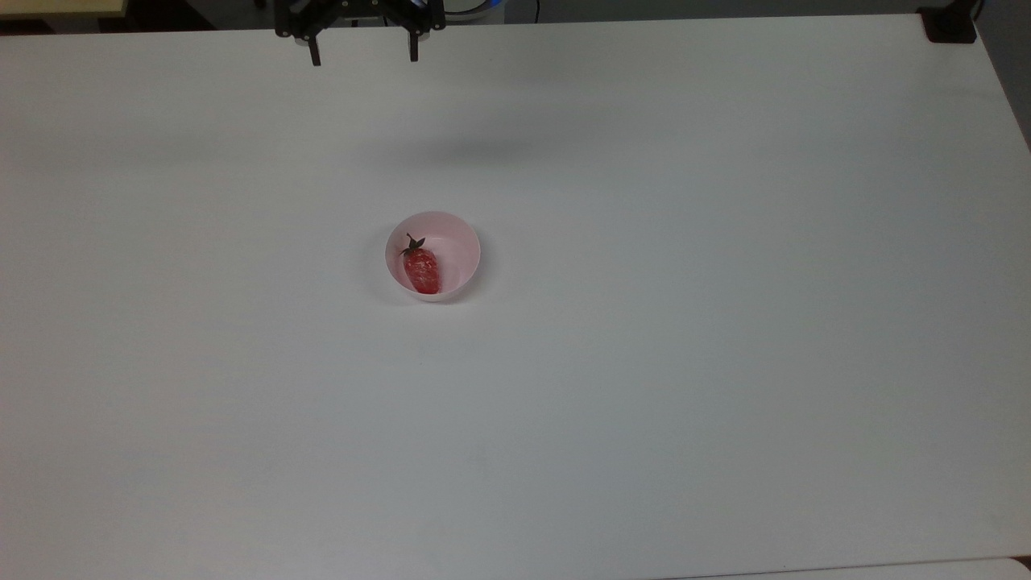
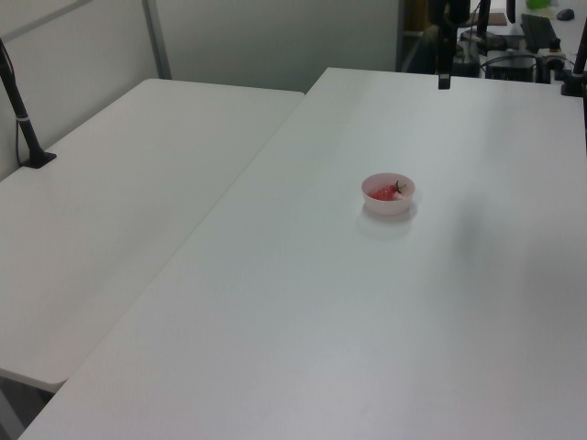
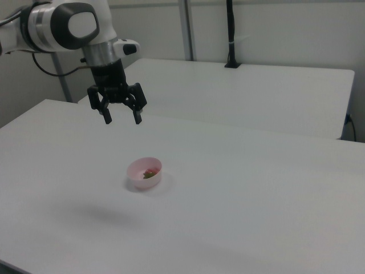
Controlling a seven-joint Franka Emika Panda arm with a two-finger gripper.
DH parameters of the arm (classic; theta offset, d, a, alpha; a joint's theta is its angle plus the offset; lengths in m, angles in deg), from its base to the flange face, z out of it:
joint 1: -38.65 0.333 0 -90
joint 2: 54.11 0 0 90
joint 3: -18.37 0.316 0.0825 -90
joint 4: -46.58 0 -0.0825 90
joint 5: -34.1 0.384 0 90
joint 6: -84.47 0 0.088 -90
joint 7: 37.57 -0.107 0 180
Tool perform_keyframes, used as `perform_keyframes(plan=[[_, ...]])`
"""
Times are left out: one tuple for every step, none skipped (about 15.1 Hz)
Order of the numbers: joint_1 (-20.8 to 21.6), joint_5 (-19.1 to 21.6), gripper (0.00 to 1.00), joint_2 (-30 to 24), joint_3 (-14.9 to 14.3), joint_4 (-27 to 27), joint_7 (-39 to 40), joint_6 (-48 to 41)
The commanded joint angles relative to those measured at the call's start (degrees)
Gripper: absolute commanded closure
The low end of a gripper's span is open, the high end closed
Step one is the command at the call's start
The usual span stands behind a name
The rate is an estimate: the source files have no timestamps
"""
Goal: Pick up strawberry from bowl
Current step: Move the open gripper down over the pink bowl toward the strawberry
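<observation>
One strawberry waiting, gripper not yet over the bowl

One red strawberry [image 1: 421, 270] lies on its side inside the pale pink bowl [image 1: 459, 239], a little left of the top view's centre, with its green stem cap pointing toward the top of the frame. The bowl stands alone on the white table [image 1: 725, 322].

The gripper [image 1: 363, 50] sits at the top edge of the top view, left of centre. In the right view it hangs in the upper left of the frame, well above the table and well apart from the bowl, pointing down. Its two fingers are spread wide with nothing between them.

My judgement is that the reach has barely begun: this is the approach step, before any descent. The next move calls for carrying the gripper across until it is centred over the bowl, then lowering it inside the rim. The fingers would best close across the fruit's narrow width, so the wrist may need turning to suit the strawberry's long axis. The bowl wall beside the fruit leaves little room, so a finger could catch the rim.
</observation>
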Motion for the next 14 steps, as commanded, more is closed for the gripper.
perform_keyframes(plan=[[1.33,0.58,0.00,-0.08,-3.16,0.76,2.93,1.23],[1.43,0.58,0.00,-0.08,-3.18,0.76,3.23,1.24],[1.35,0.58,0.00,-0.08,-3.18,0.76,3.41,1.24],[1.34,0.58,0.00,-0.08,-3.27,0.76,3.41,1.24],[1.34,0.58,0.00,-0.08,-3.18,0.76,3.41,1.32],[1.43,0.75,0.00,0.01,-3.18,0.76,3.41,1.32],[1.35,1.37,0.00,0.10,-3.27,0.76,3.41,1.32],[1.34,1.72,0.00,0.36,-3.18,0.76,3.41,1.32],[1.43,1.81,0.00,0.45,-3.27,0.76,3.41,1.32],[1.43,1.98,0.00,0.53,-3.18,0.76,3.49,1.32],[1.43,1.99,0.00,0.80,-3.18,0.76,3.84,1.41],[1.78,2.33,0.00,1.58,-3.18,0.76,5.15,1.76],[2.48,2.69,0.00,2.20,-3.36,0.85,6.64,2.81],[3.27,3.99,0.00,3.86,-4.58,0.76,7.62,5.17]])
